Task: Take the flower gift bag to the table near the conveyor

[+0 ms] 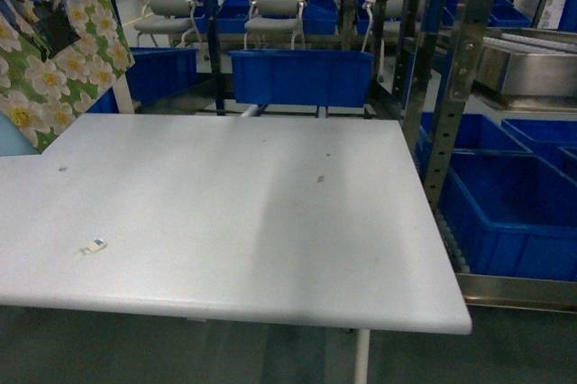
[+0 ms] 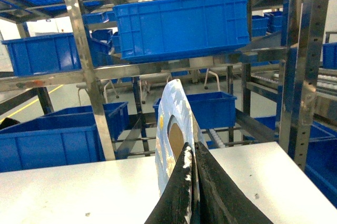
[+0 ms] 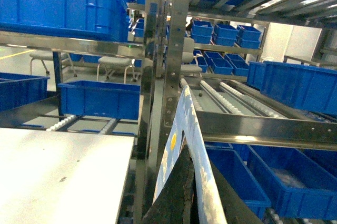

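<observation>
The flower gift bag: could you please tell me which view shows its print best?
Head view: the flower gift bag faces the camera, daisies plain. Both wrist views show a bag only edge-on, clamped between dark fingers.

I have the desk (image 1: 270, 222) filling most of my head view: a broad, matte, pale grey-white top with rounded front corners, standing on a light-coloured leg (image 1: 361, 355) that shows under the front edge. A small white scrap (image 1: 94, 246) lies on it near the front left (too small for me to say what it is). A few dark specks (image 1: 319, 178) dot the surface toward the middle and left. The desk's far edge sits close to the steel rack (image 1: 451, 77), and its right edge runs just beside the rack's upright.
</observation>
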### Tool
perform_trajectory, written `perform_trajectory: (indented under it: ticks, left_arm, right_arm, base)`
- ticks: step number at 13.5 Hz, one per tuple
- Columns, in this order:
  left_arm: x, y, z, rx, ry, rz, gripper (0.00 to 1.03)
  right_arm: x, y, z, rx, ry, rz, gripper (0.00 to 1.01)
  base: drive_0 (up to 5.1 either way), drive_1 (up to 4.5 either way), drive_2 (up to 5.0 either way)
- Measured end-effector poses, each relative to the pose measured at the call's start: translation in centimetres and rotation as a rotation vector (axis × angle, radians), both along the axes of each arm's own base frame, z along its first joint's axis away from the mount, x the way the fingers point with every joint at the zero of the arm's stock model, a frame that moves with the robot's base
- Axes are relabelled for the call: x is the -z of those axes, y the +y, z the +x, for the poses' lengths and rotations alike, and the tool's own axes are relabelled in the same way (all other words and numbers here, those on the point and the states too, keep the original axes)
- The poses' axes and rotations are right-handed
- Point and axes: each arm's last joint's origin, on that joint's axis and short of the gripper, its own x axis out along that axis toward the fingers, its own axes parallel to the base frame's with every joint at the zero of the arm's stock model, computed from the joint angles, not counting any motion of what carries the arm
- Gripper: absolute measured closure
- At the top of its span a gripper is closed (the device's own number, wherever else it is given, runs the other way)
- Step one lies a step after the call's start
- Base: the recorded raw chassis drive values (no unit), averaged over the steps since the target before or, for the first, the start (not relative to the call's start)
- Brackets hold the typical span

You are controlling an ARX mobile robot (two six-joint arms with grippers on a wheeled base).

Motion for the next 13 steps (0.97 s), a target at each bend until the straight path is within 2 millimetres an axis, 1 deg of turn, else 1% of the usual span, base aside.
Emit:
perform_trajectory:
  ticks: [6,13]
  left_arm:
    - [0.01,0.00,0.00,0.000,0.001,0.000,1.01]
    - [0.00,0.01,0.01,-0.001,0.000,0.000,1.01]
  right_arm:
    - [0.00,0.00,0.00,0.000,0.000,0.000,0.99]
    - [0.00,0.00,0.00,0.000,0.000,0.000,0.99]
  base:
    - [-5.0,2.40,2.4]
    - [-4.7,3.72,1.1]
